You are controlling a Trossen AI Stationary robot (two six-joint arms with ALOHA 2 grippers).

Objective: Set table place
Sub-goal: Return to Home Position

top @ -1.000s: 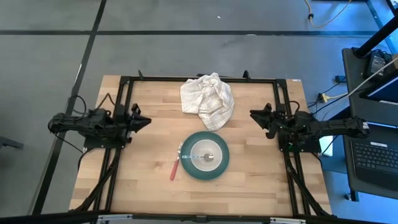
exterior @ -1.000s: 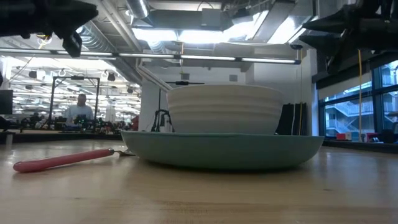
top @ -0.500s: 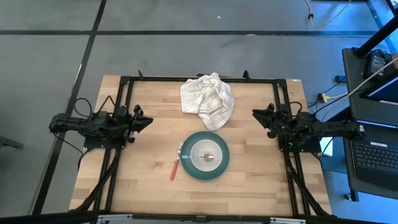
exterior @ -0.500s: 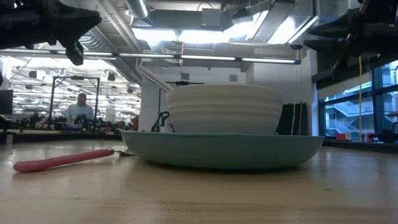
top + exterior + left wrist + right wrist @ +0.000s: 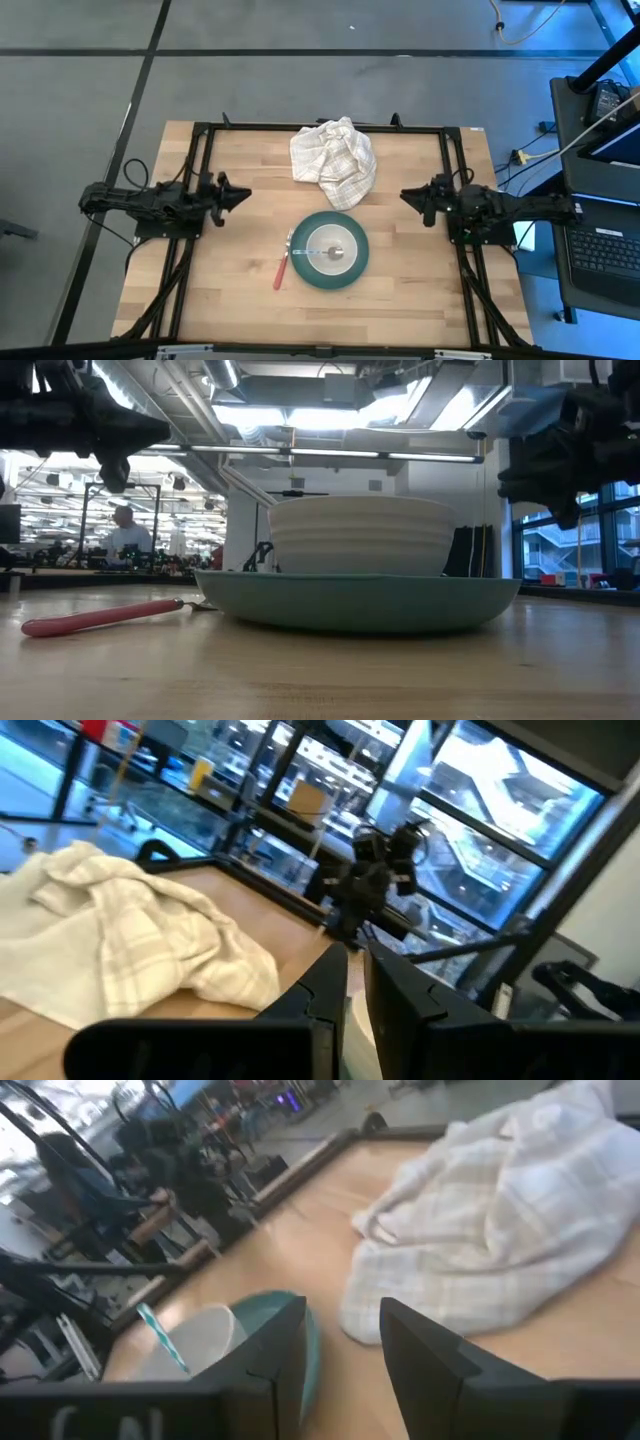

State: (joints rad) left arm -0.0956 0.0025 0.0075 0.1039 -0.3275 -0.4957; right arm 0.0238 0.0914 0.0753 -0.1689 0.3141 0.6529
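A round teal plate [image 5: 329,273] lies on the wooden table [image 5: 420,300], a little toward the near edge. A white bowl [image 5: 343,238] stands on the plate. A spoon [image 5: 322,253] lies in the bowl, with its handle over the bowl's left rim. A red-handled fork [image 5: 280,270] lies flat on the table just left of the plate. My left gripper [image 5: 246,195] hovers above the table's left side, its fingers [image 5: 330,982] a narrow slit apart. My right gripper [image 5: 404,194] hovers above the right side, open [image 5: 343,1330]. Both point inward and hold nothing.
A crumpled white checked cloth [image 5: 334,160] lies at the far middle of the table, just behind the plate and between the two grippers. Black frame rails [image 5: 320,128] run along the table's edges. Bare wood shows left, right and in front of the plate.
Both grippers have sunk lower over their own sides of the table. The right one has tipped its fingers down to about level. Plate, bowl, spoon, fork and cloth have stayed where they were.
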